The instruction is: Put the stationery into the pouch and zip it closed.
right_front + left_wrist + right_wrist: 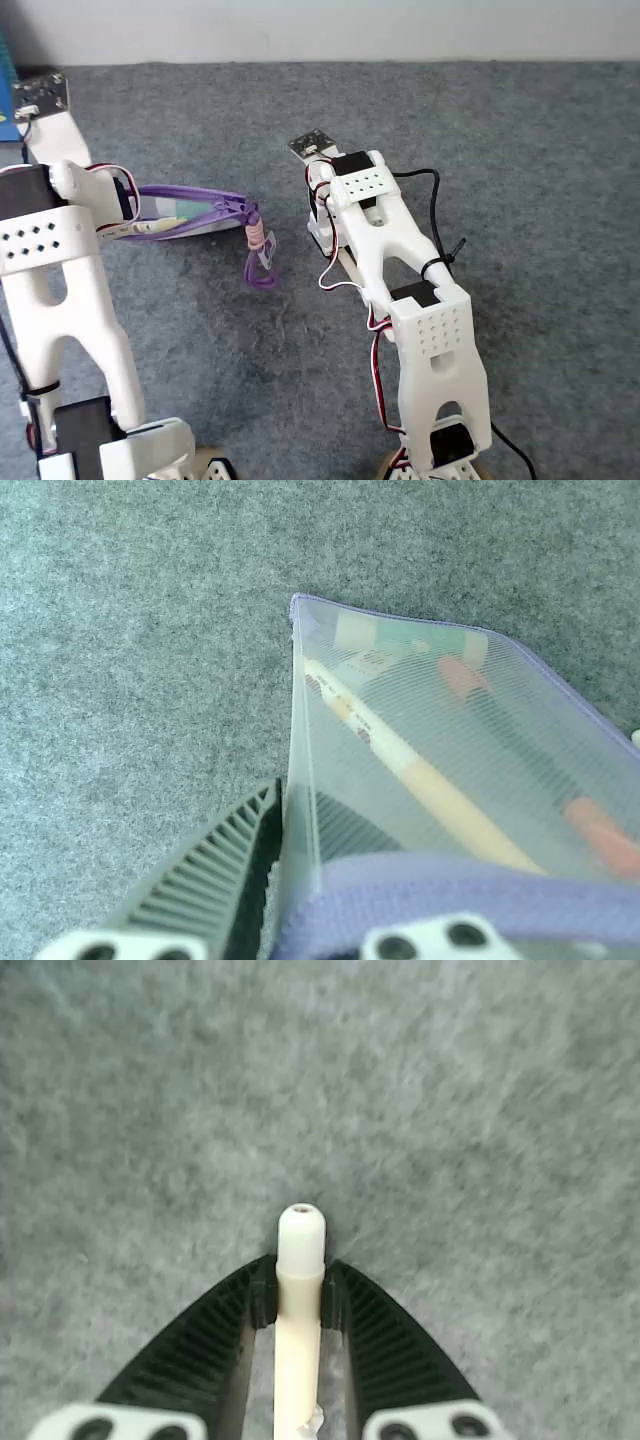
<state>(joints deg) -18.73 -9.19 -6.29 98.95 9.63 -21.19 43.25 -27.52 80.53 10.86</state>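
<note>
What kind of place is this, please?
Probably a robot workbench in a lab or workshop: a grey felt-like mat covers the table, the white left arm and right arm show bare wires, and a plain wall stands behind.

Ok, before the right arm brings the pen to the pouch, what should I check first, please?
1. Right gripper fingers shut on the pen: ok.
2. Left gripper shut on the pouch edge: ok.
3. Zip open: ok, its purple edges look apart in the high view.
4. Pen at the opening: not ok, it is over the carpet, apart from the pouch.
5. Room left beside the stationery inside: cannot tell.
</note>
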